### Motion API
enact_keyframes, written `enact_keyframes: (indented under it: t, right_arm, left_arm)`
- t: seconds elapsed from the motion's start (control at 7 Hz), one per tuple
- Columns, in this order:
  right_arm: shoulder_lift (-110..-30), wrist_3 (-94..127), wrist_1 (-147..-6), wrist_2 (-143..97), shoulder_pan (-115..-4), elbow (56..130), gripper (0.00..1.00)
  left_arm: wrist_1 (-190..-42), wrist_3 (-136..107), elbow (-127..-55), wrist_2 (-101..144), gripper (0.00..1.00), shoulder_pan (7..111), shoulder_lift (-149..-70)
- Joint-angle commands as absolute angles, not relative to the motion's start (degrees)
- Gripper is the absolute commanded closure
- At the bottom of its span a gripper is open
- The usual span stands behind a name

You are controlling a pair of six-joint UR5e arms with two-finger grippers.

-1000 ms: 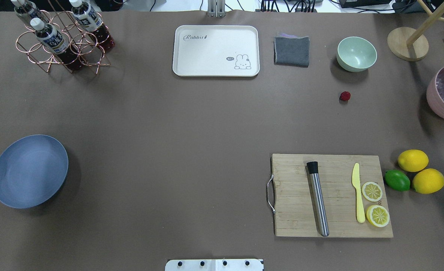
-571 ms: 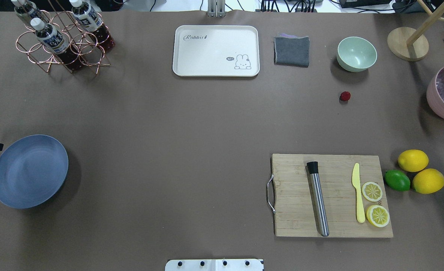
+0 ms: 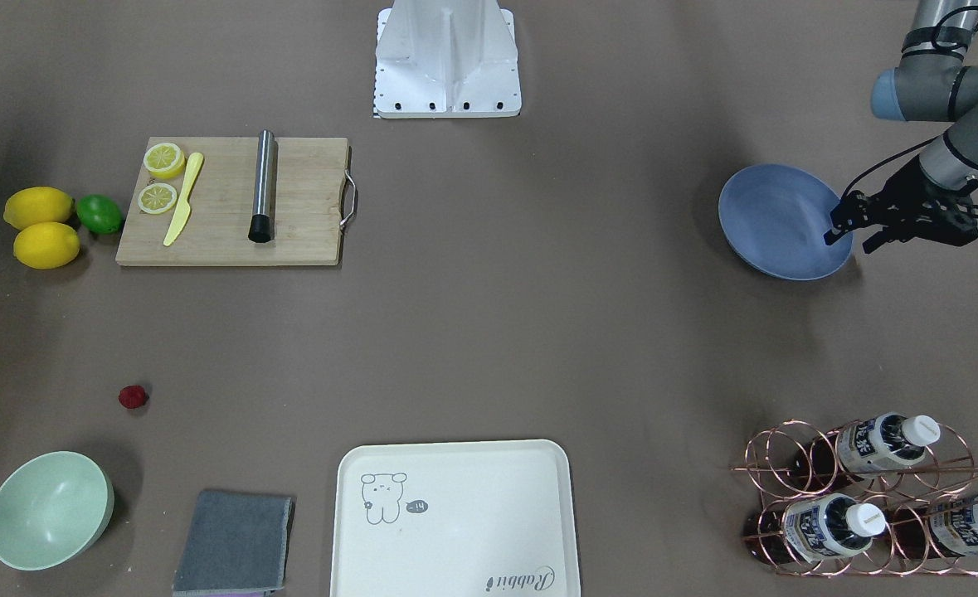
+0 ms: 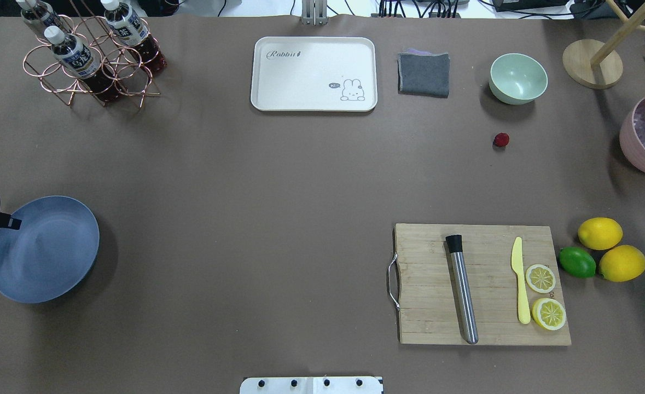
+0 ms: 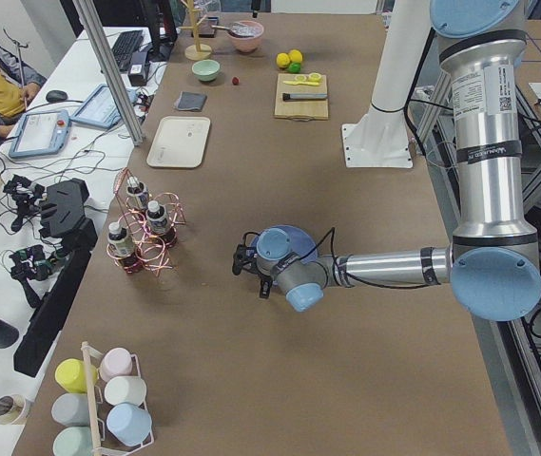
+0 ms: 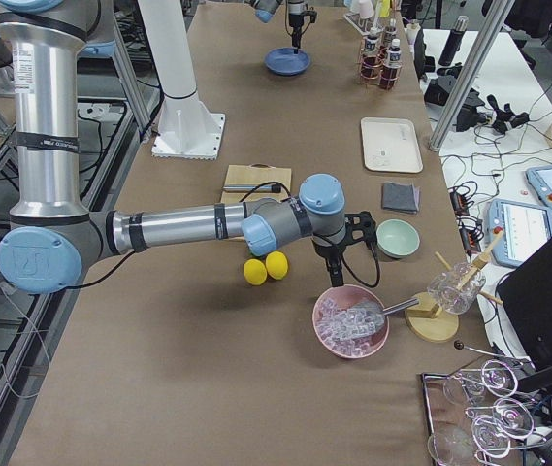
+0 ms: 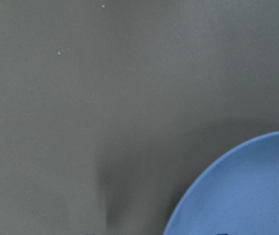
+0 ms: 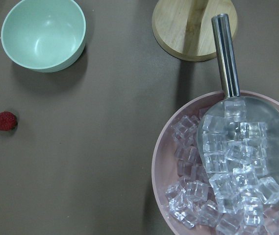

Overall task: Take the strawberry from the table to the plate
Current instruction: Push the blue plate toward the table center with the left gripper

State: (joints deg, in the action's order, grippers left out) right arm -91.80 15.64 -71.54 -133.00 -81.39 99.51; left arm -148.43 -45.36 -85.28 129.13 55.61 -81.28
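The strawberry (image 4: pixel 500 140) is a tiny dark red berry lying on the brown table (image 4: pixel 278 180) at the far right, just in front of the pale green bowl (image 4: pixel 518 78). It also shows in the right wrist view, where the strawberry (image 8: pixel 5 121) sits at the left edge. The blue-grey plate (image 4: pixel 43 249) stands empty at the near left. My left gripper (image 3: pixel 849 241) hovers over the plate's (image 3: pixel 775 217) outer rim, open and holding nothing. My right gripper (image 6: pixel 336 280) hangs above the pink ice bowl (image 6: pixel 351 320); it is open.
A bamboo cutting board (image 4: pixel 437 323) holds a steel muddler, a yellow knife and lemon slices. Two lemons (image 4: pixel 599 233) and a lime (image 4: pixel 577 262) lie beside it. At the far side are a cream tray (image 4: pixel 314 74), a grey cloth (image 4: pixel 424 74) and a bottle rack (image 4: pixel 89 60).
My left gripper has come in from the table's left edge, moving right and nearer, and now reaches over the plate's rim. The strawberry and plate have not moved.
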Motion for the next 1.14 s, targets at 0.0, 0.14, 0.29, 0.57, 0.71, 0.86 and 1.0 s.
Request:
enact_keyframes:
  t: [0.0,0.14,0.29,0.57,0.71,0.86,1.0]
  right_arm:
    - [-91.6,15.6,-71.5,-132.9,-81.3,99.5,0.0]
    - [-91.6,15.6,-71.5,-132.9,-81.3,99.6,0.0]
    - [-91.2,15.6,-71.5,-132.9,-81.3,99.7,0.0]
    - [-87.6,21.6,-71.5,-132.7,-79.3,99.0,0.0]
    - [-85.2,27.8,-71.5,-132.1,-76.2,99.1,0.0]
    - [-83.1,33.0,-71.5,-130.2,-72.5,99.1,0.0]
    - [-79.7,39.1,-71.5,-126.8,-67.5,98.8,0.0]
  left_arm:
    - [-148.4,-45.5,-85.9,129.5,1.0,54.8,-81.4]
    - [-148.0,-45.6,-86.7,130.6,1.0,54.8,-81.6]
    - [-147.8,-45.7,-87.9,134.7,1.0,55.3,-81.6]
    - [-140.0,-52.9,-94.8,138.3,1.0,56.9,-86.4]
    - [-135.6,-56.9,-96.9,137.9,1.0,56.9,-90.4]
    - [-133.5,-63.0,-97.6,137.2,1.0,56.3,-95.2]
    - [-130.7,-66.9,-97.6,134.9,1.0,52.9,-100.4]
